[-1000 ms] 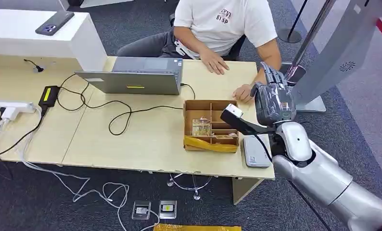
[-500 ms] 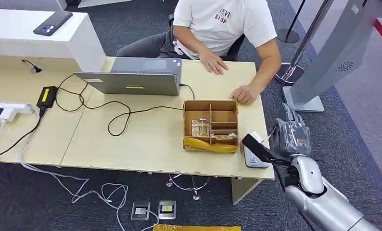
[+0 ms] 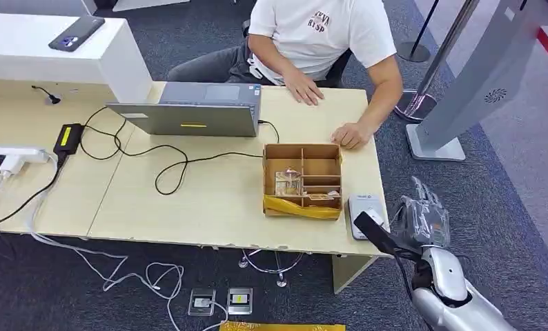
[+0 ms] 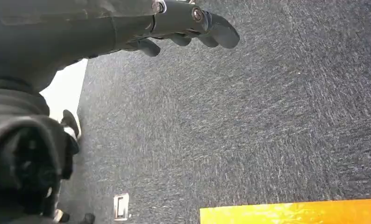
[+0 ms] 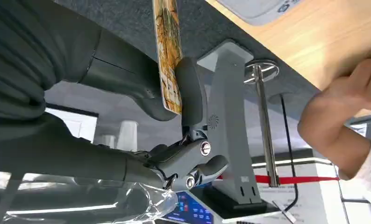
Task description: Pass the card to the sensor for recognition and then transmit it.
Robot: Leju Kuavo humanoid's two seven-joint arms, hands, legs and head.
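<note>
Judged as the approach to the reader, recognition not yet done. Pinched the card (image 5: 167, 56) between the thick thumb and a dark finger of the right hand (image 3: 423, 221), with the other fingers loosely extended, as seen in the right wrist view. Held that card off the table (image 3: 188, 207), just beside its near right corner and near the grey sensor (image 3: 363, 207), apart from it and not above it. Hung the left hand (image 4: 188, 23) over the carpet, fingers loosely apart and gripping nothing. For the next move, probably required: carry the card inward over the table edge, turn its face toward the top of the sensor, and hold it close and steady until read; only then hand it on to the person, whose hand (image 3: 350, 134) rested on the far right of the table beyond the cardboard box (image 3: 302, 179). Compared with one second before: dropped the right hand from high up near the person's hand to low beside the table corner. Left box and person's hands unmoved.
</note>
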